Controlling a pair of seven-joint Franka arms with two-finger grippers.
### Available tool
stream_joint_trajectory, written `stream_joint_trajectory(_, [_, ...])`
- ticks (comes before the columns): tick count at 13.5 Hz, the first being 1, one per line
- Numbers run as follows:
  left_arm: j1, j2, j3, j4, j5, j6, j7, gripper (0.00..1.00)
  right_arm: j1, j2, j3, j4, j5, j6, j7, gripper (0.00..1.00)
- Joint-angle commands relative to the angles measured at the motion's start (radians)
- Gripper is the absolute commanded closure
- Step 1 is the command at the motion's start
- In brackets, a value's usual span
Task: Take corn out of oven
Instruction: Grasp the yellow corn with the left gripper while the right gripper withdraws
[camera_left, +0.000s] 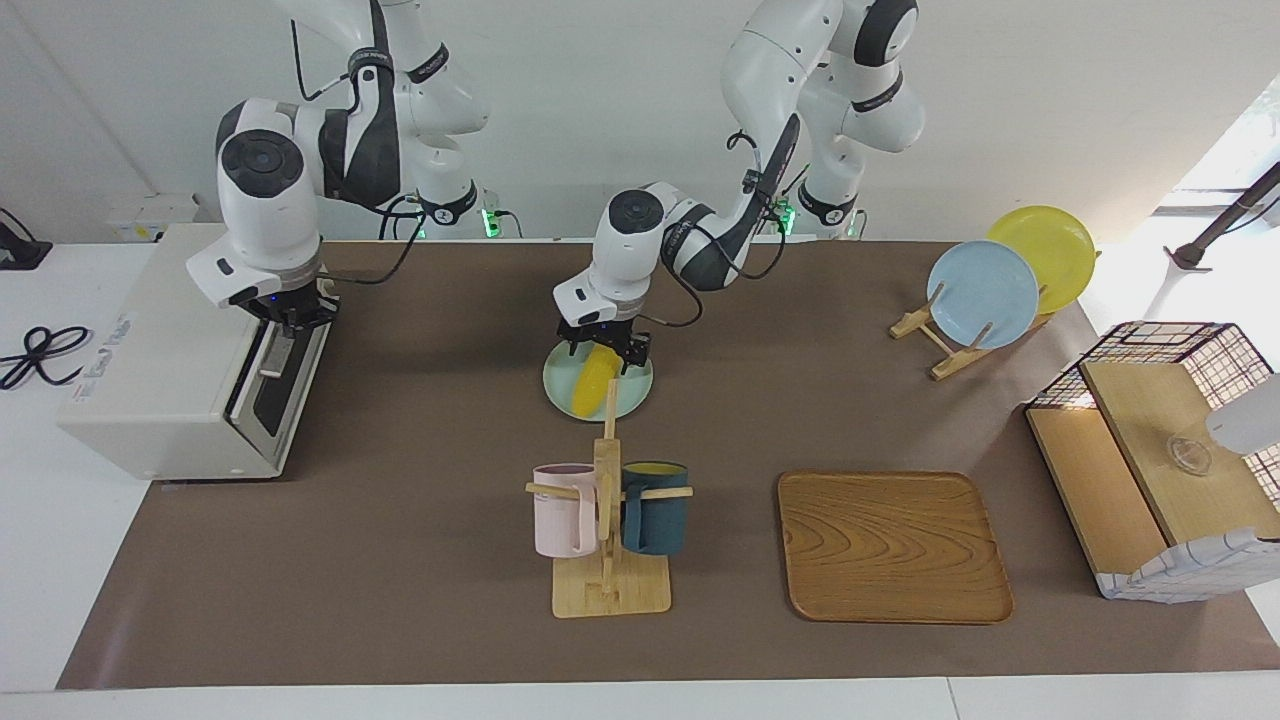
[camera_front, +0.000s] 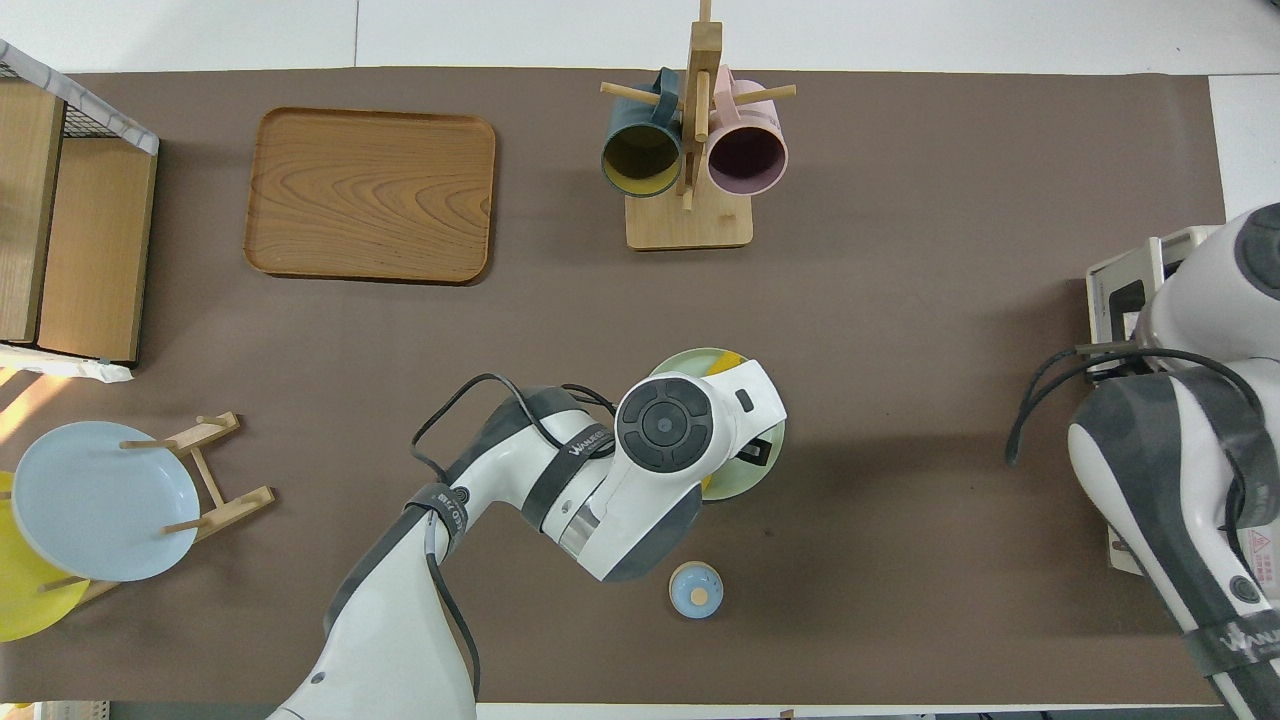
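The yellow corn (camera_left: 590, 385) lies on a pale green plate (camera_left: 634, 392) in the middle of the table, outside the oven (camera_left: 170, 340). My left gripper (camera_left: 606, 350) is open, low over the end of the corn nearer to the robots, one finger on each side of it. In the overhead view the left hand covers most of the plate (camera_front: 680, 360), and only a bit of the corn (camera_front: 728, 358) shows. My right gripper (camera_left: 290, 312) is shut at the top edge of the oven door (camera_left: 275, 400). The door stands almost closed. Whether the gripper grips the handle I cannot tell.
A wooden rack with a pink mug and a dark blue mug (camera_left: 605, 520) stands farther from the robots than the plate. A wooden tray (camera_left: 893, 545), a plate rack (camera_left: 985, 295) and a wire-and-wood basket (camera_left: 1160, 450) stand toward the left arm's end. A small blue round thing (camera_front: 695, 588) lies near the robots.
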Motion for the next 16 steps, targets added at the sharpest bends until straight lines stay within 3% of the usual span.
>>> stream_joint_trajectory(1, [-0.028, 0.002, 0.023, -0.002, 0.039, 0.007, -0.033, 0.0, -0.02, 0.012, -0.002, -0.037, -0.02, 0.008, -0.019, 1.0])
stream_joint_trajectory(3, [-0.029, 0.002, 0.026, -0.007, 0.042, 0.007, -0.039, 0.1, -0.02, -0.007, -0.002, -0.035, -0.017, -0.011, -0.021, 1.0])
stream_joint_trajectory(4, [-0.029, 0.002, 0.026, -0.008, 0.042, 0.007, -0.039, 0.22, -0.02, -0.022, -0.002, -0.029, -0.01, -0.027, -0.031, 1.0])
stream_joint_trajectory(7, [-0.029, 0.002, 0.056, -0.007, 0.042, 0.004, -0.039, 0.78, -0.011, -0.021, 0.0, 0.093, 0.1, -0.151, -0.067, 1.0])
stream_joint_trajectory(9, [-0.029, 0.002, 0.074, 0.005, 0.042, -0.026, -0.039, 1.0, -0.006, -0.02, 0.007, 0.168, 0.182, -0.219, -0.067, 1.0])
stream_joint_trajectory(12, [-0.008, -0.017, 0.077, 0.053, 0.042, -0.112, -0.06, 1.0, 0.033, 0.019, 0.011, 0.317, 0.318, -0.316, -0.053, 1.0])
stream_joint_trajectory(13, [0.012, -0.055, 0.086, 0.054, 0.042, -0.14, -0.06, 1.0, 0.044, 0.041, 0.011, 0.366, 0.335, -0.346, -0.048, 0.91])
stream_joint_trajectory(14, [0.032, -0.088, 0.089, 0.053, 0.042, -0.177, -0.057, 1.0, 0.044, 0.056, 0.011, 0.395, 0.362, -0.36, -0.048, 0.73])
stream_joint_trajectory(16, [0.105, -0.146, 0.089, 0.053, 0.042, -0.25, -0.041, 1.0, 0.046, 0.061, 0.011, 0.403, 0.408, -0.368, -0.053, 0.64])
